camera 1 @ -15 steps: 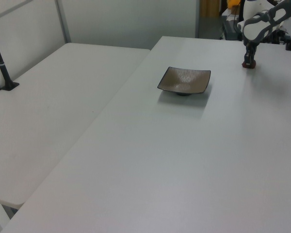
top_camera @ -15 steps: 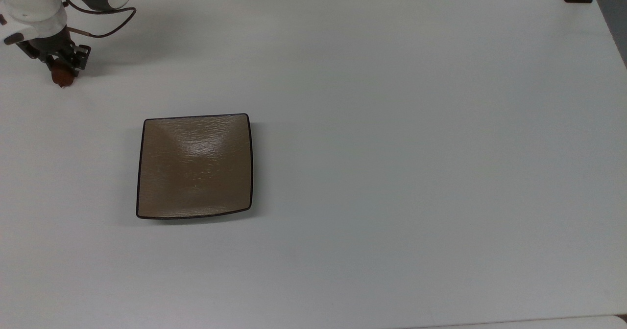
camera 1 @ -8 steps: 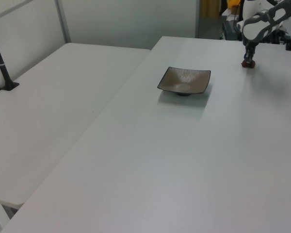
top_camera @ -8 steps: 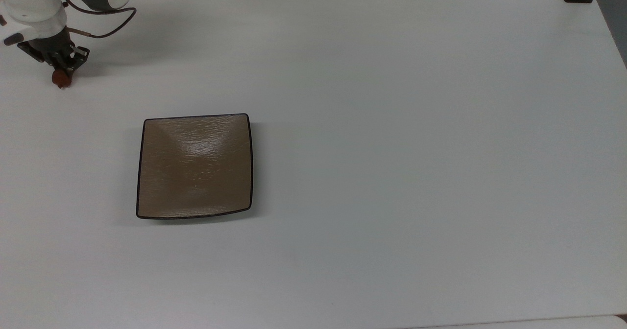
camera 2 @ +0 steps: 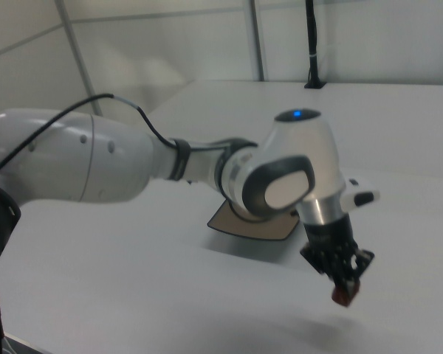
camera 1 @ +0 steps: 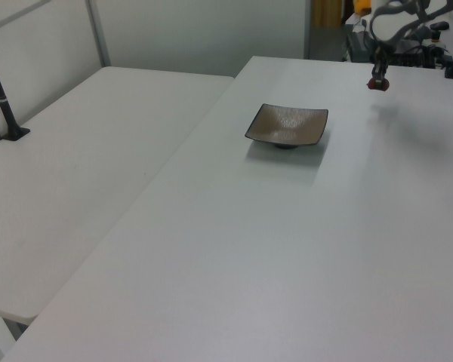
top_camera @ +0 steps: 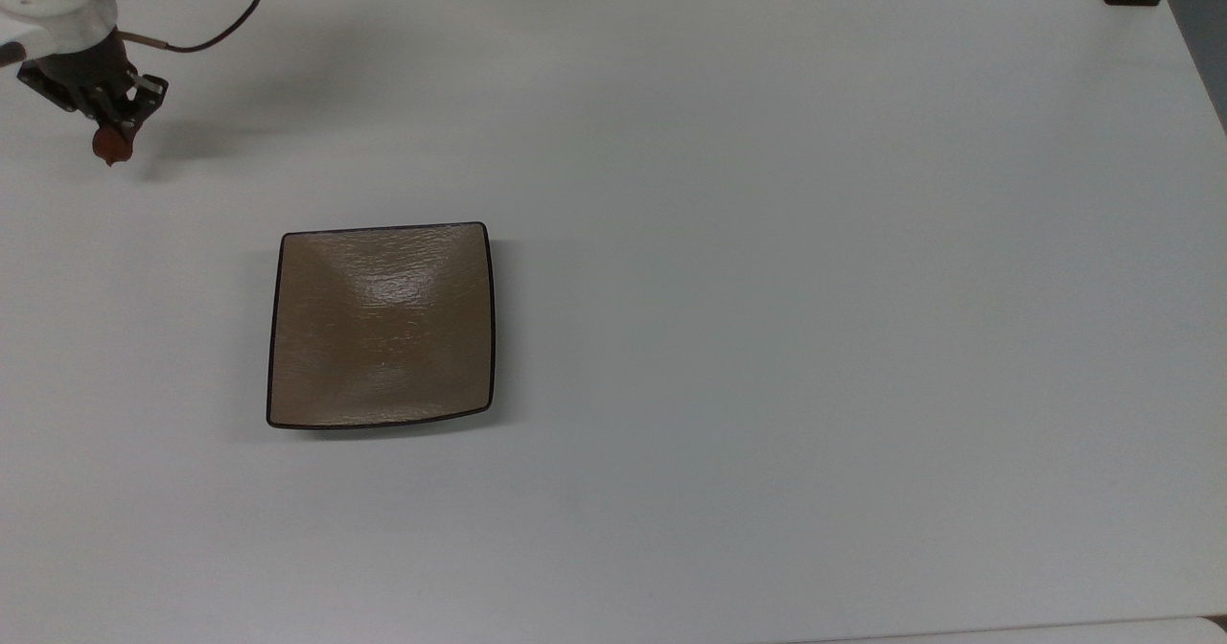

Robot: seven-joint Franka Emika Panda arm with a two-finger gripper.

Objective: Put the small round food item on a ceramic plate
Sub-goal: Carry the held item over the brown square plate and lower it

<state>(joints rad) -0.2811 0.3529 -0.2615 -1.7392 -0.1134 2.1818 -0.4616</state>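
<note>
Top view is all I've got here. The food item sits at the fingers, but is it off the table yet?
Observer: Yes. In the left view the small round food item hangs above the table, with its shadow lying apart from it on the surface.
Operator: Is the grip sound?
Observer: In the right view the gripper points down at a slight tilt and the item pokes out below its fingers.
Operator: Anything on the plate?
Observer: No. The left view shows the ceramic plate bare, raised on a small dark foot.

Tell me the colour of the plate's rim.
The ceramic plate has a thin dark, near-black rim around a tan-brown surface; the top view shows it best.
</note>
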